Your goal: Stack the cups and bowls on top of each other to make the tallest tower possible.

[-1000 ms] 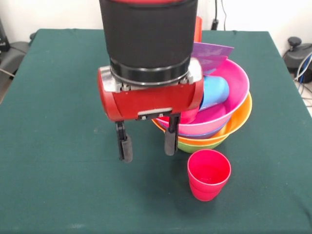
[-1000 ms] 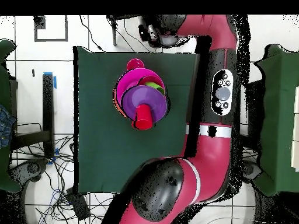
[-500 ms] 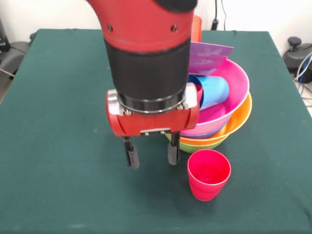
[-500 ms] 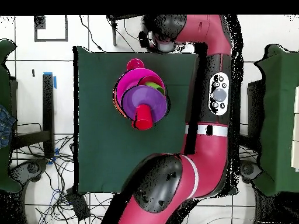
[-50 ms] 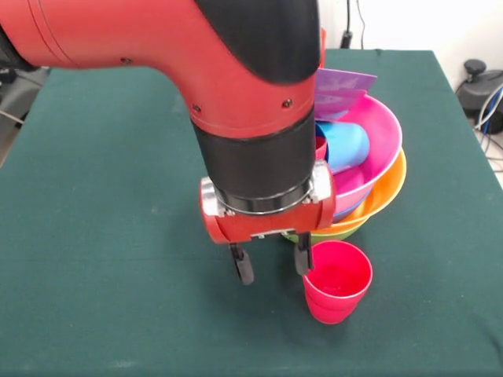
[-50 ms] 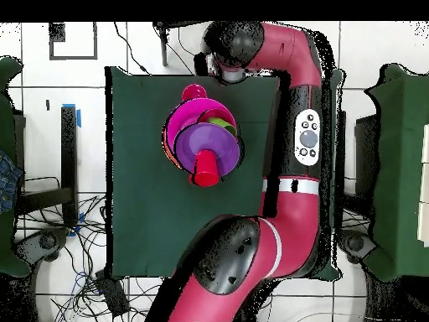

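On the near side of the green table (image 5: 94, 259), just in front of the tower (image 5: 369, 196), stands the red cup (image 5: 336, 280), upright, mouth up (a seam partway down its wall suggests 2 red cups nested, though I cannot be sure); the gripper (image 5: 269, 267) hangs low just beside it, its fingers spread apart and holding nothing, one finger almost at the cup's rim, whether touching I cannot tell.

Smooth thin plastic like this should be light and fairly stiff but slippery; the tapered wall would let a pinch slide upward, so the best hold is probably across the rim, one finger inside and one outside, or a firm squeeze low around the body.

The tower is a nest of bowls, lime green rim lowest, then orange, with the pink bowl (image 5: 377, 149) widest on top; a sky blue cup (image 5: 346, 145) lies on its side inside the pink bowl, and a purple bowl (image 5: 338, 90) sits tilted behind it; the overhead view shows another red cup (image 6: 205, 166) upon the purple bowl.

The overhanging orange and pink rims stand close behind the red cup; a careless lift could clip them and tip the loosely stacked pile.
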Tool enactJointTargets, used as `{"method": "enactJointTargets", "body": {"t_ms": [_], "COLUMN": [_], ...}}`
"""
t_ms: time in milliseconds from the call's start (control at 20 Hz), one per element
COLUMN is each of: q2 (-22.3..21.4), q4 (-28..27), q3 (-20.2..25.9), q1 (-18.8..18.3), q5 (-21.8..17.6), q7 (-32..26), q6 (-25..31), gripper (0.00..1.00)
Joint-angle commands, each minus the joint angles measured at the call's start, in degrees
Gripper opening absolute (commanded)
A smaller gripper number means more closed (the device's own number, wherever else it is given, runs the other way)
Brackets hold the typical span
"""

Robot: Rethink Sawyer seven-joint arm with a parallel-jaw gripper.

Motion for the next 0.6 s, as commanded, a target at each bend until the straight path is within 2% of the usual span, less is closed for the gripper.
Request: {"method": "enactJointTargets", "body": {"t_ms": [50,450,600], "q2": [0.67,2.9,3.32], "q4": [-1.09,-6.3,-6.76], "q3": [-0.22,3.29,3.2], "q1": [2.69,3.82,4.14], "q5": [-0.18,-1.39,-1.24], "q7": [8.51,7.98,9.25], "q6": [-3.85,-3.0,0.83], "gripper": [1.0,1.0,1.0]}}
